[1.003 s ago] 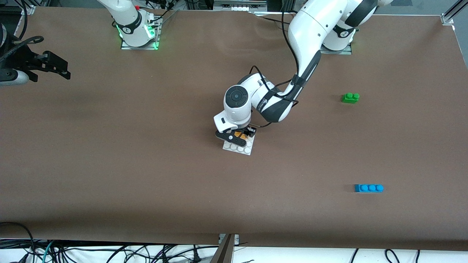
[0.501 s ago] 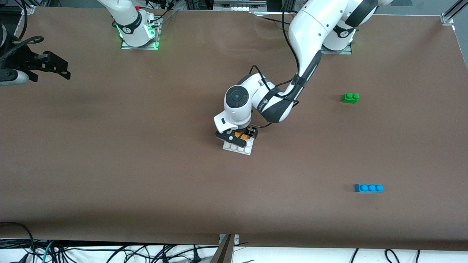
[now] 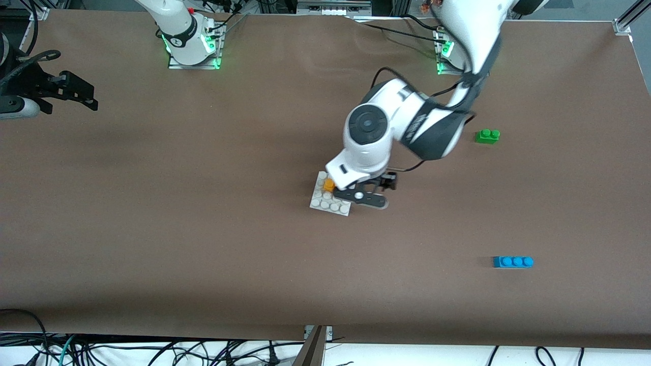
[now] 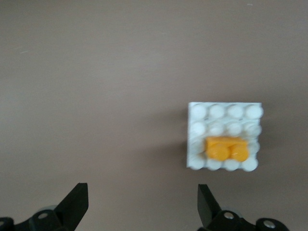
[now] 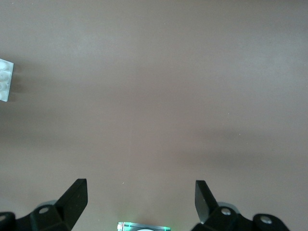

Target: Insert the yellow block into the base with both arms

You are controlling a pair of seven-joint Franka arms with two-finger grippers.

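Brown table (image 3: pixel 203 229): one yellow block (image 3: pixel 329 185) on one base (image 3: pixel 330 206); two tools spread.

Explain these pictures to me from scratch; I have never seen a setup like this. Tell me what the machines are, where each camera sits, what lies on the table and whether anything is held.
Two white robot arms stand at a brown table. The big picture comes from a high camera facing them; the two small ones come from cameras on the arms' wrists, looking down past their black fingers.

The left gripper is open and holds nothing. It hovers just beside the base, a white studded plate. The yellow block sits on that plate; the left wrist view shows it there too.

The right gripper is open, empty, and waits at the right arm's end of the table.

A green brick and a blue brick lie toward the left arm's end, the blue one nearer the front camera.
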